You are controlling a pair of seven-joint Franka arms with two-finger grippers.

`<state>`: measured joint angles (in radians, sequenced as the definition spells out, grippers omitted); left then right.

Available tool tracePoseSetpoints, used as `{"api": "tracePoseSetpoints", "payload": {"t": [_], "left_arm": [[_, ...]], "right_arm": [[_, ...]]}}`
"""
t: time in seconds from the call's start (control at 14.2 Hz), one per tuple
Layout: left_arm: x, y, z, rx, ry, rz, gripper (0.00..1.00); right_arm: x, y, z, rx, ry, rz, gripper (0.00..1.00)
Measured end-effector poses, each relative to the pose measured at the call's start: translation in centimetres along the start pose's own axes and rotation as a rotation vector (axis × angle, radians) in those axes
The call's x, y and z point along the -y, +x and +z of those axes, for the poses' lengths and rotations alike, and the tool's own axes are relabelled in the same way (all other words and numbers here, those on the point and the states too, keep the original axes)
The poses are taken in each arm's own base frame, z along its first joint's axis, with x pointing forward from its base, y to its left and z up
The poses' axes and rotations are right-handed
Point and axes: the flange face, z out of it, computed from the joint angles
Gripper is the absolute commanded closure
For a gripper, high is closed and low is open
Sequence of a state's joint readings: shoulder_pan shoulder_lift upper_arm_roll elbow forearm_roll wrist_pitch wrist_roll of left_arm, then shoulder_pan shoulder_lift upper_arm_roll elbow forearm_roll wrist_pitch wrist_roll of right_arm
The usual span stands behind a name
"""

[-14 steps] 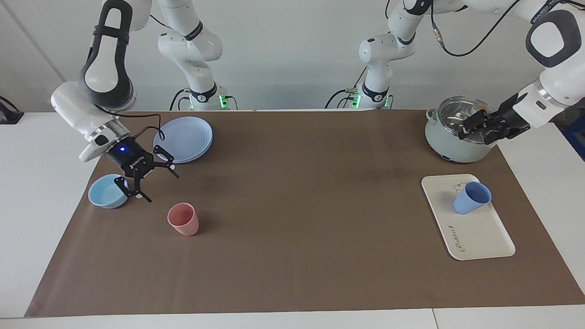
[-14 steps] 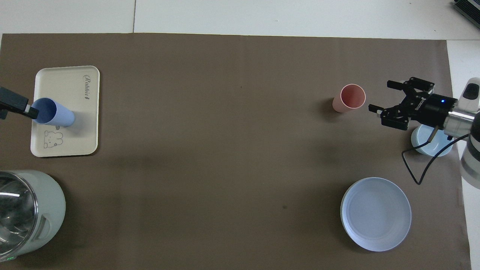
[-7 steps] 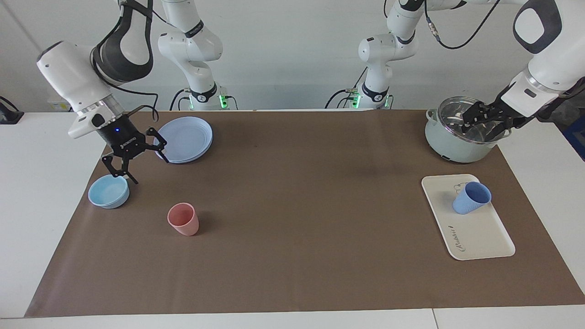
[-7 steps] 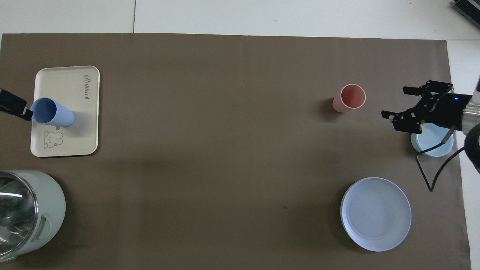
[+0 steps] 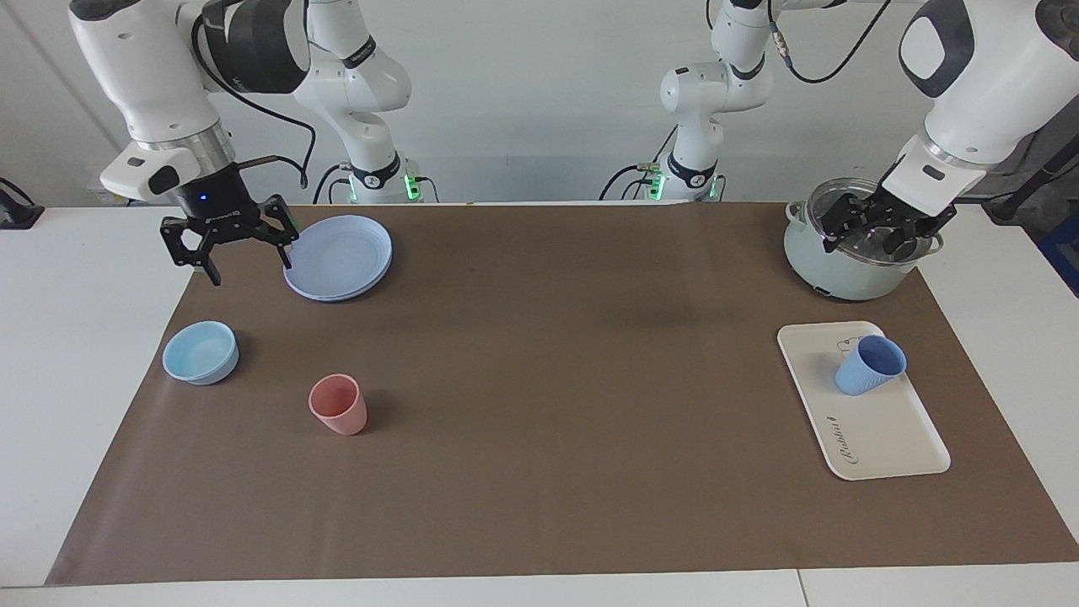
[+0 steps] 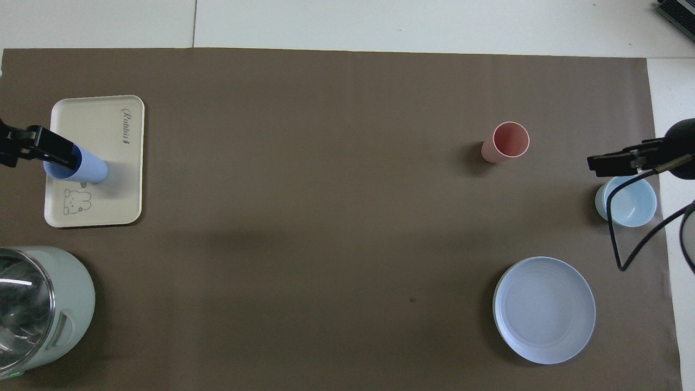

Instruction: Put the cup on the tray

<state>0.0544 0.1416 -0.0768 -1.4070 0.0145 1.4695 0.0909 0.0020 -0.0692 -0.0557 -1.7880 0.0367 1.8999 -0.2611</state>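
The periwinkle-blue cup (image 5: 868, 367) (image 6: 89, 171) stands on the cream tray (image 5: 889, 443) (image 6: 108, 130), at the tray's end nearer to the robots, beside the bear drawing. My left gripper (image 5: 868, 244) (image 6: 51, 153) hangs open and empty high in the air at the left arm's end of the mat, by the pot and clear of the cup. From overhead it overlaps the cup's rim. My right gripper (image 5: 247, 268) (image 6: 624, 160) hangs open and empty over the right arm's end of the mat, above the light-blue bowl's surroundings.
A pale green pot (image 5: 843, 270) (image 6: 43, 309) with a glass lid stands nearer to the robots than the tray. At the right arm's end are a round blue plate (image 5: 339, 257) (image 6: 544, 309), a light-blue bowl (image 5: 201, 352) (image 6: 627, 202) and a pink cup (image 5: 339, 406) (image 6: 505, 142).
The right arm has risen and drawn back toward its end of the mat. The right gripper is still near the bowl and pink cup. The cup has stayed on the tray.
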Motion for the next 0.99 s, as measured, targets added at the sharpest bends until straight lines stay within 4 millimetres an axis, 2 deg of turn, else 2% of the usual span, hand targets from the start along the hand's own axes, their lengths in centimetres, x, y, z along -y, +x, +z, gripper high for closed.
{"api": "tracePoseSetpoints", "payload": {"t": [0.14, 0.49, 0.85, 0.99], "left_arm": [[-0.1, -0.6, 0.0, -0.028, 0.002, -0.002, 0.07], [-0.2, -2.6, -0.5, -0.046, -0.009, -0.01, 0.09], [-0.4, -3.1, -0.2, -0.053, -0.008, -0.009, 0.09], [-0.4, -3.1, -0.2, -0.058, -0.007, -0.009, 0.04]], "right_arm": [[-0.6, -0.7, -0.9, 0.065, -0.013, 0.081, 0.0], [-0.2, -2.7, -6.1, 0.166, -0.003, 0.216, 0.0], [0.0, -3.1, -6.2, 0.185, 0.0, 0.218, 0.0], [0.1, -3.2, -6.2, 0.2, 0.001, 0.217, 0.0]]}}
